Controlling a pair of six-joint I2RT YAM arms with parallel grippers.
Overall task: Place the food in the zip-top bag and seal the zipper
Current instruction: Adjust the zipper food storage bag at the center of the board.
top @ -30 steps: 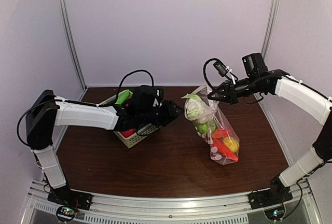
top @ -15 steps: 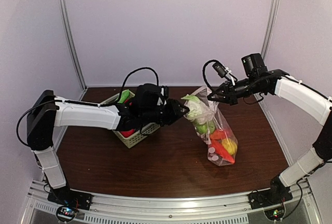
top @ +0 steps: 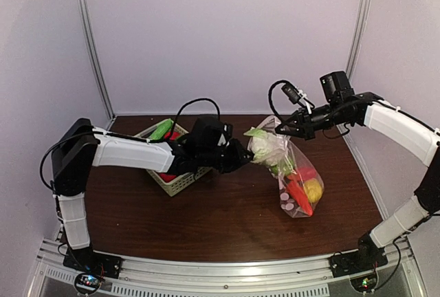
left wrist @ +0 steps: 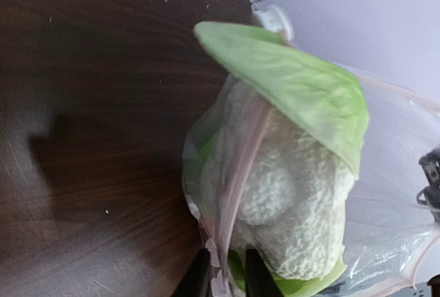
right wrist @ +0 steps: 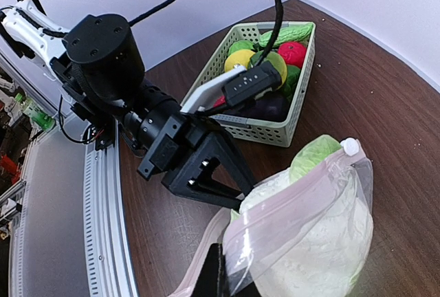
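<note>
Toward the table's [top: 227, 225] far edge, the right gripper [top: 279, 130] pinches the zip-top bag [top: 306, 170] of food [left wrist: 289, 201] while the left gripper [left wrist: 225, 280] is closing on its zipper [left wrist: 238, 166].

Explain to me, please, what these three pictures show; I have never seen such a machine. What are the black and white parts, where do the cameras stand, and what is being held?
You see two robot arms bolted to the near edge of a brown table. One picture comes from a fixed camera above and behind them. The other two come from a small camera on each wrist. On the table stands a pale green basket with toy fruit and vegetables. The right gripper is shut on the top edge of the clear zip-top bag and holds it up. A white cauliflower sits at its mouth, and other toy food lies lower inside. The left gripper has its fingers on both sides of the bag's pale zipper; whether they already pinch it, I cannot tell.
</note>
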